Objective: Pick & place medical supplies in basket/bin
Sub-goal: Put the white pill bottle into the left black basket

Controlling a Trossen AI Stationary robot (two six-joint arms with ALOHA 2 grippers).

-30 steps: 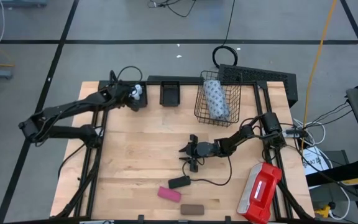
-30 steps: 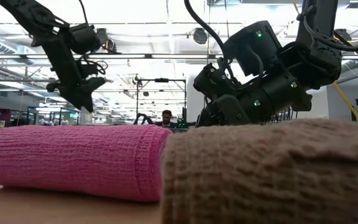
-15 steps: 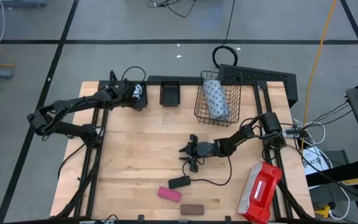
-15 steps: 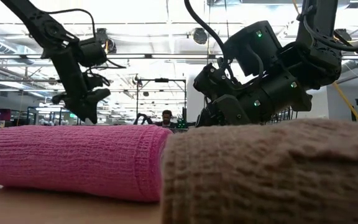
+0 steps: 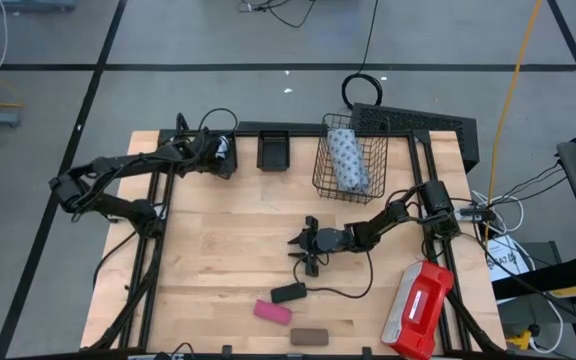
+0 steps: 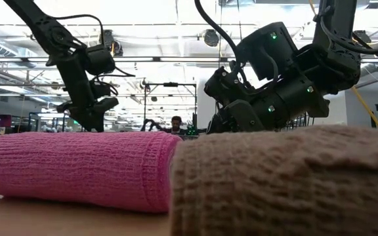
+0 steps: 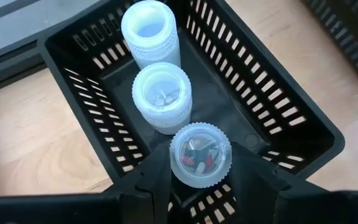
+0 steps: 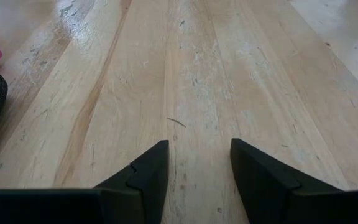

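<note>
My left gripper [image 7: 199,186] is at the table's far left, shut on a small white round vial [image 7: 201,154] with coloured pills inside. It hangs over a small black slotted tray [image 7: 272,118], in which two more white vials [image 7: 162,96] [image 7: 150,31] stand. In the high view that gripper [image 5: 220,152] covers the tray. My right gripper [image 5: 303,248] stands open low over the middle of the table, with only bare wood between its fingers [image 8: 143,171]. The black block [image 5: 289,293], pink block [image 5: 272,311] and brown block [image 5: 309,336] lie toward the near edge. The dotted pack [image 5: 346,158] sits in the wire basket [image 5: 376,170]. My left gripper pinches the vial's round side wall [image 7: 178,163] between its two fingers, just under the ribbed cap. The fingers slant down from above. The vial's cap faces the wrist camera. I cannot tell whether its bottom touches the tray's floor.
A second small black tray [image 5: 273,150] stands between the left tray and the basket. The red-and-white case [image 5: 418,308] lies at the near right corner. A black cable runs over the wood near the black block. Bare wood lies at the table's left and middle.
My left gripper has gone down toward the small tray at the far left, still shut on the vial, and has tipped a little more downward. My right gripper has kept still.
</note>
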